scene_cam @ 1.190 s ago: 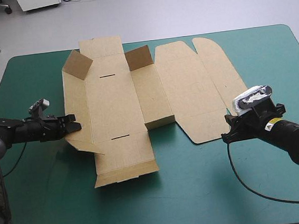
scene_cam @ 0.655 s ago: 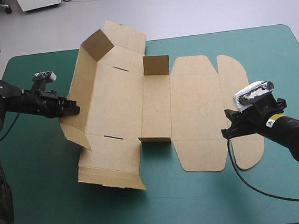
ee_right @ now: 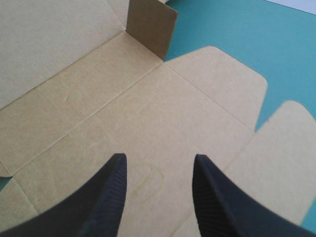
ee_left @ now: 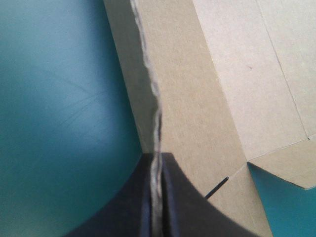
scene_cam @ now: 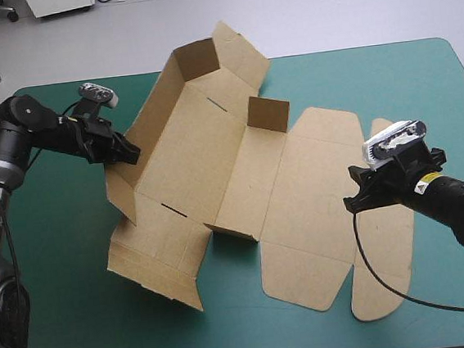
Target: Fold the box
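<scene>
The brown box (scene_cam: 239,165) is a cut sheet lying askew across the middle of the table, its left wall raised and a short flap (scene_cam: 267,113) standing upright. My left gripper (scene_cam: 128,151) is shut on the top edge of that raised left wall (ee_left: 197,98), and the board's edge runs between the fingers (ee_left: 157,163). My right gripper (scene_cam: 354,200) hovers over the flat lid panel (ee_right: 163,113) at the box's right side. It is open, with nothing between its fingers (ee_right: 158,163). The lid's rounded tabs (ee_right: 286,148) lie flat on the teal-green cover.
Bare teal-green cover (scene_cam: 73,321) shows at the front left, and more of it (scene_cam: 420,82) at the far right. The box's near-left flap (scene_cam: 154,260) is tilted up with the raised left wall.
My left gripper has moved toward the far edge and rightward with the left wall in its grip, raising it and swinging the whole sheet clockwise. The right gripper has barely moved.
</scene>
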You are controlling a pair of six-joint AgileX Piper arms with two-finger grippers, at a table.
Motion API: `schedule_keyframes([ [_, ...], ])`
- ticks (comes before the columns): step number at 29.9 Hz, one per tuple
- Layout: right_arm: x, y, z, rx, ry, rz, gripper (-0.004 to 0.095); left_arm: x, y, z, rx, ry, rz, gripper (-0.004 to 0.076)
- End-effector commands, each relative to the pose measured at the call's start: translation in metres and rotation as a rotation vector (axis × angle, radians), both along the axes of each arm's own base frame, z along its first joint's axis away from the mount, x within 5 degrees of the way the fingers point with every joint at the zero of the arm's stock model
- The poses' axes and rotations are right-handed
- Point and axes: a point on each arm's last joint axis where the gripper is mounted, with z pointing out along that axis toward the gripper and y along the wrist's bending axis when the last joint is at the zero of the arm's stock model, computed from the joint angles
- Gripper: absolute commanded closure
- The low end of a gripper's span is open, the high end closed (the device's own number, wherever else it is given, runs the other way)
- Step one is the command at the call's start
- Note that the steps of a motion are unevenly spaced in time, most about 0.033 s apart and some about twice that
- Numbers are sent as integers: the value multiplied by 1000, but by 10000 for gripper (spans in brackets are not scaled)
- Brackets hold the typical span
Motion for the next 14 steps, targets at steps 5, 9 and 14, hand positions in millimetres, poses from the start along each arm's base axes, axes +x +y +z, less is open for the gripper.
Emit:
schedule_keyframes([
  [5, 2, -4, 20, -7, -120, -25, 505, -24, -53, 50, 55, -154, -205, 719],
  [9, 5, -8, 22, -41, -158, -61, 505, -30, -70, 62, 203, -237, -270, 718],
  [14, 7, -11, 25, -50, -190, -95, 505, -35, -78, 75, 362, -346, -356, 714],
])
